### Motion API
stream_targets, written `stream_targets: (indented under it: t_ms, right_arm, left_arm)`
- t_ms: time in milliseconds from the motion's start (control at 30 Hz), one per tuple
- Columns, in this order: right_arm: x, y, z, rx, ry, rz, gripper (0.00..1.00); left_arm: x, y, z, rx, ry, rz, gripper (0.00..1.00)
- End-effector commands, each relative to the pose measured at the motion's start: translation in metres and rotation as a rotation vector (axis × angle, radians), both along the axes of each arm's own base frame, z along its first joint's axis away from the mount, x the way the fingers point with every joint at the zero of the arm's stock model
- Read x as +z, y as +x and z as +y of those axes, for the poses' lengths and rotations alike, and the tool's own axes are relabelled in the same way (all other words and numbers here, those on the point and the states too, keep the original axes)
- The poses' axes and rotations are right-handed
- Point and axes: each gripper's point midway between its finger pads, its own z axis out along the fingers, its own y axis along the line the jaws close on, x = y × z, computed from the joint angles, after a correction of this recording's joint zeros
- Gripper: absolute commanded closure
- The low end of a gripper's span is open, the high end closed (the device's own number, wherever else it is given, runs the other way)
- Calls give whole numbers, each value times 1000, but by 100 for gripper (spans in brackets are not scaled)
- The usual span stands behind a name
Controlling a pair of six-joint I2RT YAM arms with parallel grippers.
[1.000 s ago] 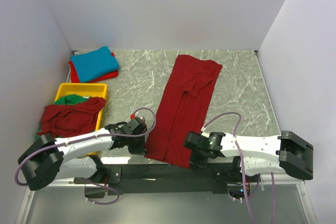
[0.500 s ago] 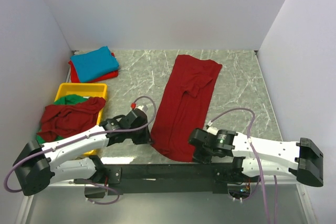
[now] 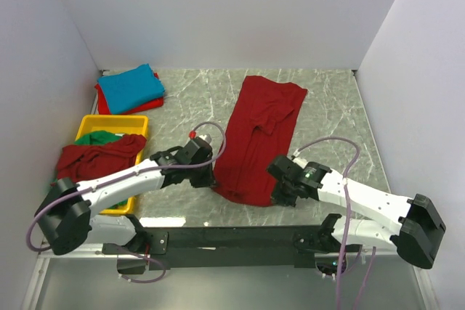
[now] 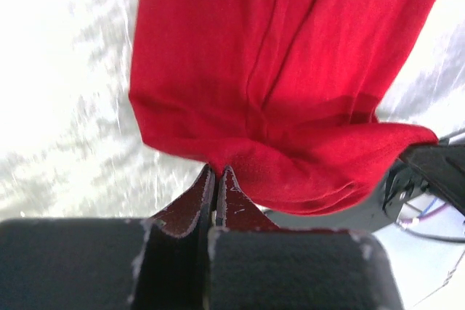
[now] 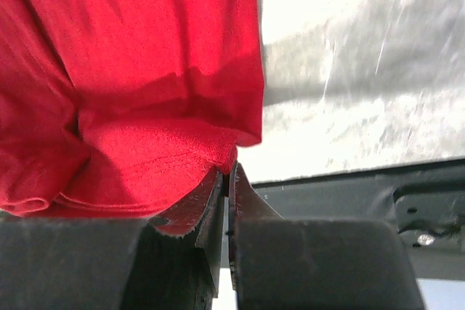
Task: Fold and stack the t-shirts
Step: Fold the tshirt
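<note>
Soft red t-shirt (image 3: 258, 136) — long strip, hem bunched.

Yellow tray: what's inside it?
A green shirt shows at the far end. A crumpled red shirt lies over it and spills past the tray's left rim. Anything beneath them is covered.

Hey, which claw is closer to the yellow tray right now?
Left. The left claw pinches a near corner of the spread red shirt, just right of the yellow tray; the right claw holds its other near corner, farther right.
</note>
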Motion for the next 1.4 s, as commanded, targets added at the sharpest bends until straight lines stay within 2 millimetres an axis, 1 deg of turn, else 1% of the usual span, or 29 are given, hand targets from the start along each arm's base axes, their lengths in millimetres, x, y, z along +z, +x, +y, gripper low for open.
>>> stream_targets:
  t_ms: [0,100,133,200,233,267,300,367,400,433,467,500,567,600,633,700,733,800,833,933,967,1000,1033,1100,1200,1233,1300,1333,1367]
  right_arm:
    - [14,26,-4,28,-21,-74,100]
    - [15,41,-12,27,-38,-83,100]
    - [16,51,-16,25,-48,-88,100]
    - [20,63,-16,29,-48,-100,100]
    - [18,68,-17,51,-64,-96,100]
    - [18,76,-23,33,-72,-95,100]
    - [19,81,-25,35,-80,-97,100]
    - [20,94,-28,51,-99,-98,100]
    - [20,101,-33,35,-102,-96,100]
    - [21,109,-33,47,-105,-101,100]
    - [21,114,-35,42,-108,-100,100]
    - [26,124,-39,26,-104,-112,100]
    - [22,133,-43,42,-120,-101,100]
    - [27,141,-43,39,-117,-114,100]
    - [22,147,-48,44,-130,-100,100]
    - [27,160,-51,39,-132,-110,100]
    - [22,165,-57,38,-145,-96,100]
    - [26,177,-61,33,-145,-104,100]
    - [21,182,-67,28,-151,-90,100]
    - [20,199,-72,36,-155,-87,100]
    - [20,205,-76,28,-156,-87,100]
    - [26,214,-75,27,-154,-104,100]
    - [20,219,-76,37,-161,-88,100]
    - [19,232,-79,33,-166,-83,100]
    - [16,246,-85,29,-171,-74,100]
    - [15,249,-85,32,-169,-73,100]
    - [13,257,-88,27,-170,-66,100]
    - [12,259,-88,33,-171,-66,100]
    - [11,261,-88,34,-172,-60,100]
  left_arm:
    - [20,34,-11,4,-35,-87,100]
    - [22,49,-20,-15,-46,-96,100]
    - [22,56,-23,-20,-43,-97,99]
    - [22,67,-26,-22,-39,-105,100]
    - [29,75,-31,-23,-48,-119,99]
    - [22,81,-32,-28,-31,-112,100]
    - [23,86,-34,-31,-33,-113,100]
    - [22,102,-38,-26,-28,-121,100]
    - [21,108,-39,-25,-25,-120,99]
    - [29,120,-40,-13,-37,-137,100]
    - [22,126,-42,-16,-27,-127,100]
    - [24,133,-43,-16,-41,-127,100]
    - [22,148,-50,-18,-43,-128,100]
    - [22,154,-52,-18,-44,-128,100]
    - [23,165,-56,-15,-43,-134,99]
    - [23,179,-55,-1,-37,-138,100]
    - [24,189,-59,3,-42,-143,99]
    - [25,203,-57,20,-45,-142,100]
    - [25,213,-60,25,-51,-145,100]
    - [23,234,-60,46,-55,-142,100]
    - [23,238,-61,45,-66,-136,100]
    - [22,244,-59,55,-69,-134,100]
    - [21,252,-61,59,-72,-136,100]
    - [18,259,-62,61,-71,-129,100]
    - [12,268,-67,59,-80,-116,99]
    - [8,272,-68,59,-81,-108,99]
    - [8,278,-70,56,-89,-109,99]
    - [1,279,-70,55,-83,-96,100]
    - [1,280,-70,54,-84,-97,100]
